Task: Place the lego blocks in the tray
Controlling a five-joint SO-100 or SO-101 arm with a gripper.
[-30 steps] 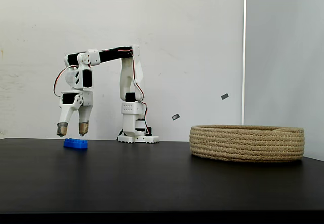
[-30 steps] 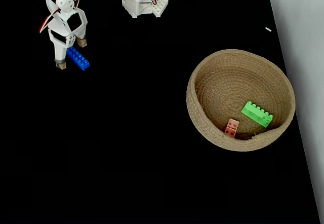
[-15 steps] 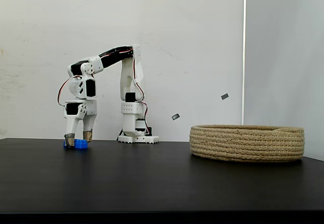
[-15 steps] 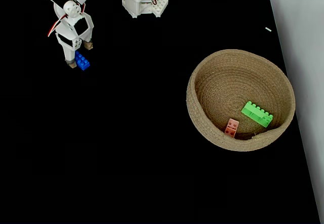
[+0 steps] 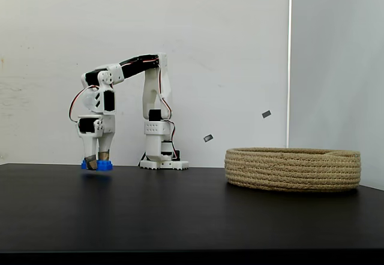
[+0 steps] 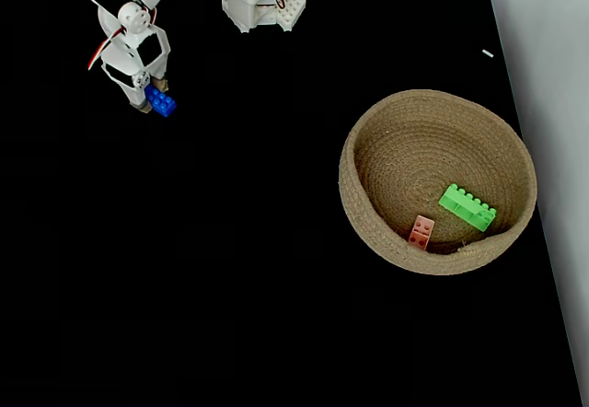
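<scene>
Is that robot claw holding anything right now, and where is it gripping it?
Yes: the gripper is shut on the blue brick, pinching its long sides near one end, just off the table.

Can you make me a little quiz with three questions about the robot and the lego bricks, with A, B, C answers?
1. Where is the blue brick?
A. in the basket
B. at the pincer, far from the basket
C. on the robot's base

2. How many bricks lie in the basket?
A. one
B. two
C. three

3. What is the pincer doing?
A. closed on the blue brick
B. wide open above the basket
C. holding the green brick

Answers: 1 B, the blue brick sits between the fingers at the table's far left. 2 B, the green brick and the pink brick lie inside. 3 A, the fingers clamp the blue brick in both fixed views.
</scene>
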